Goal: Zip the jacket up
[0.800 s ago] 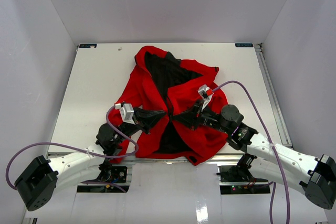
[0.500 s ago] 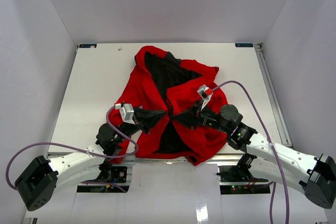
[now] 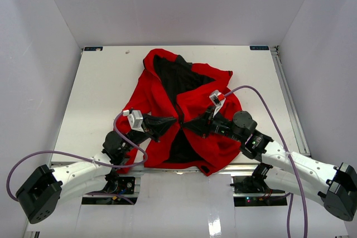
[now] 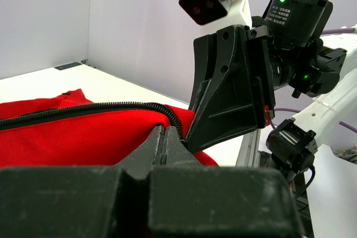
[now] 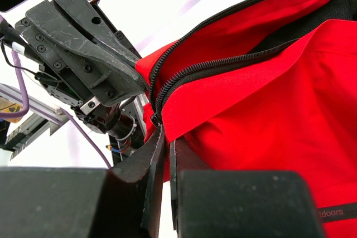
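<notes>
1. Top external view: the jacket [image 3: 195, 143] lies mid-frame on the table [image 3: 95, 76], collar toward the top and hem at the bottom edge. It is unzipped, and black lining [image 3: 175, 76] shows in one wedge above the centre and another below.
2. The two front edges come together at one spot in the centre, where both grippers meet almost tip to tip. I judge they are holding the two zipper halves side by side so the zip can be engaged or run.
3. The left gripper [image 3: 173, 122] reaches in from the lower left. In the left wrist view its fingers [image 4: 150, 149] are clenched, and the toothed zipper [image 4: 100, 107] edge runs down into them. It grips the jacket at that edge, probably to keep it taut.
4. The right gripper [image 3: 188, 124] comes from the lower right. In the right wrist view its fingers [image 5: 148, 165] are clamped on red cloth just below where the two tooth rows converge. I cannot tell whether the slider itself is between them.
5. A purple cable [image 3: 245, 87] arches beside the jacket's right edge, clear of the seam.
6. The crowding is the main obstacle: each gripper sits just beside the other, leaving little room to travel. Bunched cloth along the upper opening may drag.
</notes>
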